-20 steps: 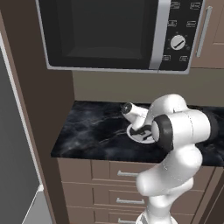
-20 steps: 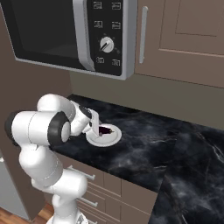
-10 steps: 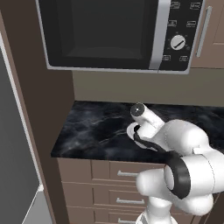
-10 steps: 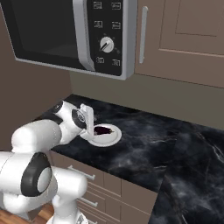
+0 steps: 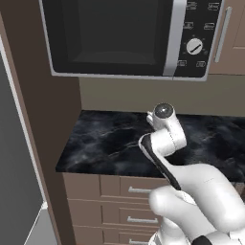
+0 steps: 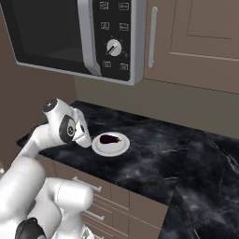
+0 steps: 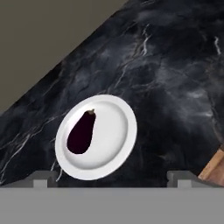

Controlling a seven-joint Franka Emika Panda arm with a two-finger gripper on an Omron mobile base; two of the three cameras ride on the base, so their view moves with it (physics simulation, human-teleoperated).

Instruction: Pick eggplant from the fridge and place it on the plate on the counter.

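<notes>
Dark purple eggplant (image 7: 81,132) lies on the white plate (image 7: 118,148) on the bench (image 7: 175,87), long axis slanting away ahead of my gripper (image 7: 111,177), spread wide and empty.

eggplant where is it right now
The eggplant lies on the white plate on the black counter, below the microwave.
</notes>
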